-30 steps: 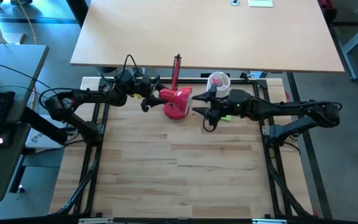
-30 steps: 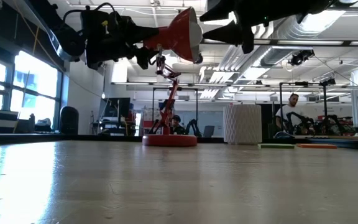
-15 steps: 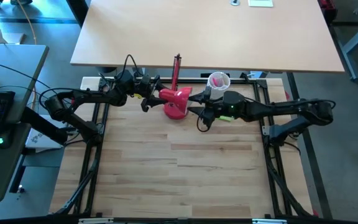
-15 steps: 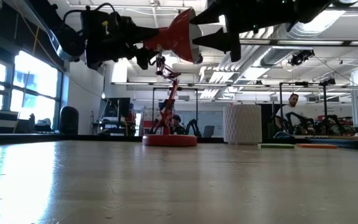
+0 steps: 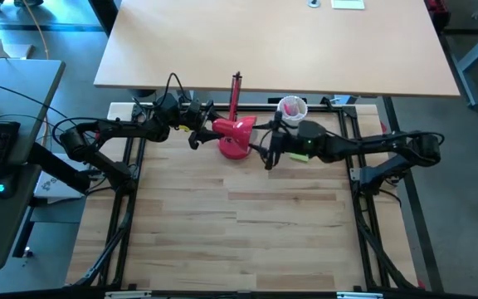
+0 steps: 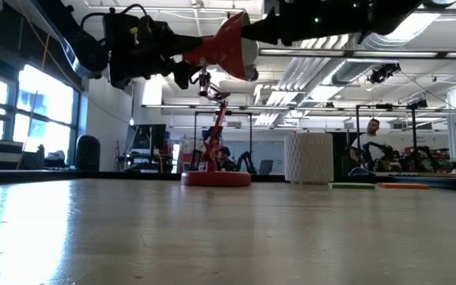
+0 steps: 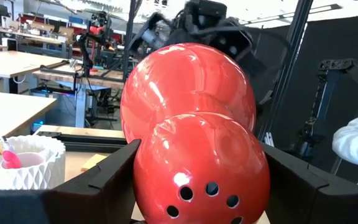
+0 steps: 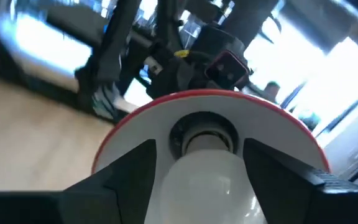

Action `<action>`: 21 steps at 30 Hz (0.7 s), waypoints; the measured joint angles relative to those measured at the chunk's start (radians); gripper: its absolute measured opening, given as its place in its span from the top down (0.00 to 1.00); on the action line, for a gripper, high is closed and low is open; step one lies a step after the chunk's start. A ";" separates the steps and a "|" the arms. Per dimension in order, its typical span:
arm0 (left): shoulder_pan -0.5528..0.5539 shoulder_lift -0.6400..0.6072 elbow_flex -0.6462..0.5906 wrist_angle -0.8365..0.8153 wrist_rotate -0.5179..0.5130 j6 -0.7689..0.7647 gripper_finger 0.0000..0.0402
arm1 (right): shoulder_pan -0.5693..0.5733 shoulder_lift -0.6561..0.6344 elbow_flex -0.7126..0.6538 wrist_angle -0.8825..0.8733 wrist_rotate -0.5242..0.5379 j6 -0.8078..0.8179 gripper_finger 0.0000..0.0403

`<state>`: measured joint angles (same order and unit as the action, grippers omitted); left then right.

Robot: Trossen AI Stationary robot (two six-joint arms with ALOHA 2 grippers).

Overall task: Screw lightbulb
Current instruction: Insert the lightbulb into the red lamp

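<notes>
Lightbulb (image 8: 207, 180): smooth white globe, neck sitting at the socket (image 8: 202, 134) inside the lamp shade (image 8: 207, 106). The shade's inner face is showing white with a thin red rim. The threaded base is mostly hidden in the socket, so can't tell how deep it's seated.

Right hand (image 8: 197, 186) is gripping the lightbulb, its two dark fingers (image 8: 126, 171) flanking the globe on either side and touching it. Right arm is reaching in level from the right side and pointing straight into the shade's open mouth; in the high view the right hand (image 5: 270, 152) is sitting just beside the shade's rim.

Red lamp (image 5: 236, 137): glossy, hard, rounded shell. In the left wrist view its rear dome (image 7: 201, 168) is showing a cluster of small round vent holes, with the larger bulge of the shade beyond it. The shade is being held well above the surface (image 6: 228, 229), tilted roughly horizontal, mouth facing the right arm.

Left hand (image 7: 197, 193) is clamping the rear dome, with a dark finger (image 7: 114, 177) pressing each side. Left arm is coming in level from the left side.

The lamp's round red base (image 6: 216, 179) is resting on the wooden plank surface, with a thin jointed stem rising from it.

White perforated cup (image 5: 292, 108) is standing on the surface just behind the right arm, with pink items inside.

People are visible in the room beyond the surface in the low view.
</notes>
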<state>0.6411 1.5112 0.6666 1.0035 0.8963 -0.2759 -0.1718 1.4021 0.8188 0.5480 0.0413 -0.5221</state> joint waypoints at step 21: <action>0.000 0.000 0.002 -0.010 0.002 0.003 0.36 | -0.158 -0.148 -0.002 -0.117 -0.234 0.451 0.41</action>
<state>0.6407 1.5112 0.6682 0.9938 0.8982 -0.2733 -0.3301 1.2541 0.8173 0.4306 -0.1925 -0.0711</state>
